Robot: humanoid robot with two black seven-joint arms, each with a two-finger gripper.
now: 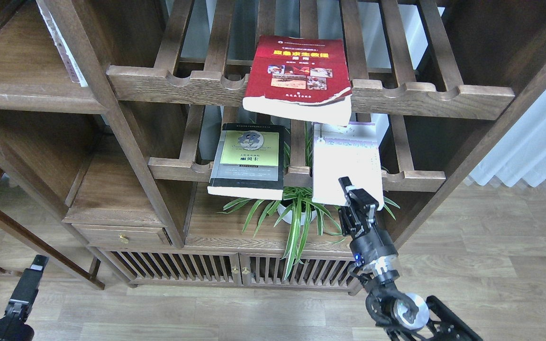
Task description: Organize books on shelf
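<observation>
The thick red book [299,71] lies flat on the upper slatted rack, its front edge hanging over the rail. The black-grey book with a yellow-green panel [249,158] lies on the lower slatted rack. The white-lilac book [346,158] lies to its right on the same rack, overhanging the front. My right gripper [356,196] is shut on that book's front edge from below. My left gripper [29,279] hangs low at the bottom left, far from the books; its fingers cannot be told apart. The solid dark wooden shelf [26,97] is at the upper left.
A potted spider plant [296,213] stands under the lower rack, just left of my right arm. A thin book [67,49] leans upright on the solid shelf. A drawer [121,234] and slatted cabinet doors [235,270] are below. White curtains [538,142] hang at the right.
</observation>
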